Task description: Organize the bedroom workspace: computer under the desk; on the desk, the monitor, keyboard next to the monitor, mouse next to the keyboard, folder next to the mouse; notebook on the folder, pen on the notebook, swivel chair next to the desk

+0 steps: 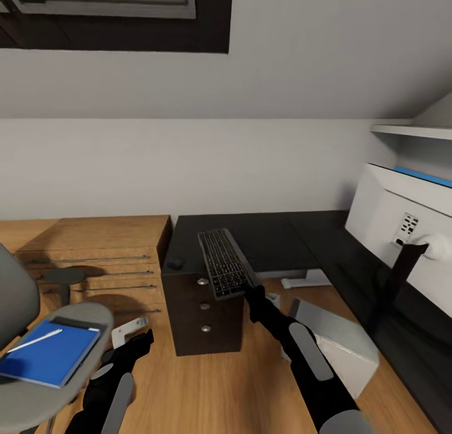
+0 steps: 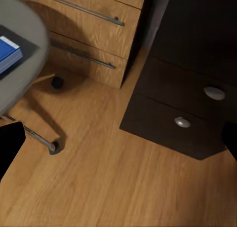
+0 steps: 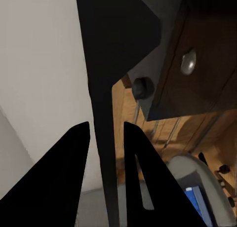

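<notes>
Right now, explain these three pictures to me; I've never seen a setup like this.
This is a simulated two-armed robot on wheels. The big picture is from its head camera, looking down over both arms; the other two come from cameras at each wrist.

The right gripper is shut on the keyboard, holding it tilted above the desk; the right wrist view looks along it. The mouse sits on the desk's corner. The monitor stands on the desk with its white back toward us, and the computer is on the floor.

The left gripper hangs open near the chair, which carries the folder and pen.
</notes>
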### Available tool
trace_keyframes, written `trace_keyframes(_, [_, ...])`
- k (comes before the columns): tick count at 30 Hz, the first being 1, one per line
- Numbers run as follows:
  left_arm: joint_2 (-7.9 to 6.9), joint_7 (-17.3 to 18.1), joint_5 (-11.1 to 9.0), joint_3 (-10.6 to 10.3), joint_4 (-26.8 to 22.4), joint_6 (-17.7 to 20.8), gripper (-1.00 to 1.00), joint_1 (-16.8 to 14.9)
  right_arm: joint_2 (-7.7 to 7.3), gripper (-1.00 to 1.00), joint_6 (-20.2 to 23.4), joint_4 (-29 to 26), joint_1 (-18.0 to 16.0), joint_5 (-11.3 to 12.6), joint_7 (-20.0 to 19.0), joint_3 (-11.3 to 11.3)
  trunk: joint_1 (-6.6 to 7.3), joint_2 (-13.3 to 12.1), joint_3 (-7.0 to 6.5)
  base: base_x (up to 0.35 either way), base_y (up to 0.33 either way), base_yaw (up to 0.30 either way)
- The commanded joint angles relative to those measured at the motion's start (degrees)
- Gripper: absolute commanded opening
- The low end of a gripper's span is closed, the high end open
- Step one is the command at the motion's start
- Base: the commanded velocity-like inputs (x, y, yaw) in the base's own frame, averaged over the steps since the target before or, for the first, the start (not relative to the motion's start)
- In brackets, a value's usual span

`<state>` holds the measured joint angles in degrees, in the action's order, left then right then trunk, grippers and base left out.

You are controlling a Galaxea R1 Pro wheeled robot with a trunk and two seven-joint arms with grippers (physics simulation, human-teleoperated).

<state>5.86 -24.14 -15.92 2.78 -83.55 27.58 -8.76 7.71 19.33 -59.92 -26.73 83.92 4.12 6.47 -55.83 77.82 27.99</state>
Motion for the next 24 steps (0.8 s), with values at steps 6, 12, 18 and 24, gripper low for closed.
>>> trace_keyframes(6, [0.06,-0.33,-0.6,-0.04,-0.21,0.11,1.0,0.03,2.29,-1.0,-4.12,1.68,-0.07,0.62,0.35,0.03,-0.03,0.04,0.06,0.326,0.171,0.0])
trace_keyframes(12, [0.08,-0.29,-0.6,-0.06,-0.21,0.22,1.0,0.1,2.29,-1.0,-5.48,1.81,-0.08,0.63,0.34,0.04,-0.03,0.04,0.06,0.326,0.165,0.0])
trace_keyframes(18, [0.16,-0.29,-0.71,-0.08,-0.37,0.44,1.0,0.06,2.29,-1.0,-7.74,1.91,-0.08,0.63,0.44,0.05,-0.03,0.04,0.06,0.228,0.023,0.0])
trace_keyframes(24, [1.12,-0.52,-0.93,-0.07,-4.36,0.46,1.0,0.07,2.29,-1.0,-7.93,2.41,-0.08,0.63,0.6,0.12,-1.13,2.04,0.96,0.017,0.001,0.0])
